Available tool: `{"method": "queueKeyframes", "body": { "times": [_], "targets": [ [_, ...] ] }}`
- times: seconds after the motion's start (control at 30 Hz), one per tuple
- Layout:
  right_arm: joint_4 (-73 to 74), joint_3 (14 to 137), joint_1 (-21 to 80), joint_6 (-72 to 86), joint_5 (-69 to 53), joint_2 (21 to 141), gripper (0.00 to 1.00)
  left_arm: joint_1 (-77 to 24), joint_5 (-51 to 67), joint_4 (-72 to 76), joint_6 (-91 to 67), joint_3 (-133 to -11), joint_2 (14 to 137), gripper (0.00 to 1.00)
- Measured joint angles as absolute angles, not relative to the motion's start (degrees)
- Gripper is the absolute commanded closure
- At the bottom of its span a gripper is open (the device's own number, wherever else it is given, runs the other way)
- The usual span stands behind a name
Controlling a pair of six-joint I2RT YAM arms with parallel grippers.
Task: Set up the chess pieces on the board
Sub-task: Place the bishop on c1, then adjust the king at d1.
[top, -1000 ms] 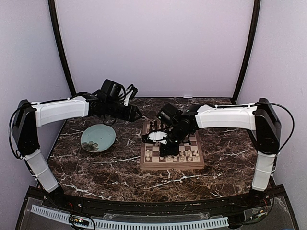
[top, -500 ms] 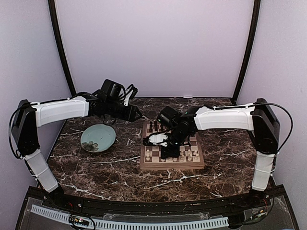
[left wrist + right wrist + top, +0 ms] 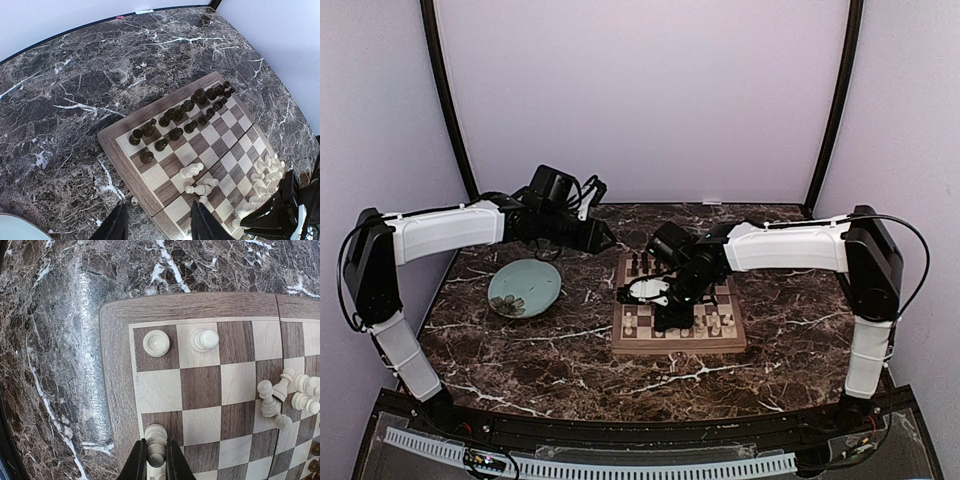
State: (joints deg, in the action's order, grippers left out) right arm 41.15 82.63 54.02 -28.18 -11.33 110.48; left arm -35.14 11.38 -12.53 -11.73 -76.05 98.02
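Right pincer (image 3: 156, 450) grips a cream-white chess piece (image 3: 156, 432) between its tips, on a border-side square of the board (image 3: 115, 365).

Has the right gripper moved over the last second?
Yes, slightly. In the top view the right gripper, shut on a white chess piece, shifted toward the board's near edge, then held still.
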Motion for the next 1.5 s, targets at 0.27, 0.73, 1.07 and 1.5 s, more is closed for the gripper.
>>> {"method": "queueKeyframes", "body": {
  "times": [0.27,0.73,1.07,1.5],
  "targets": [
    [41.1,82.81,54.04,-27.92,-11.33,110.69,0.79,-35.14,11.38,-12.51,-11.73,-76.05,97.23,0.55],
    [42.46,83.85,54.08,-27.77,-10.92,110.69,0.71,-35.14,11.4,-12.53,-11.66,-76.05,97.21,0.56],
    [44.23,84.55,52.49,-27.53,-10.96,107.59,0.68,-35.14,11.4,-12.51,-11.51,-76.05,97.21,0.55],
    [45.67,80.4,49.84,-27.38,-10.92,104.12,0.64,-35.14,11.51,-12.51,-11.53,-76.05,97.21,0.55]
  ]
}}
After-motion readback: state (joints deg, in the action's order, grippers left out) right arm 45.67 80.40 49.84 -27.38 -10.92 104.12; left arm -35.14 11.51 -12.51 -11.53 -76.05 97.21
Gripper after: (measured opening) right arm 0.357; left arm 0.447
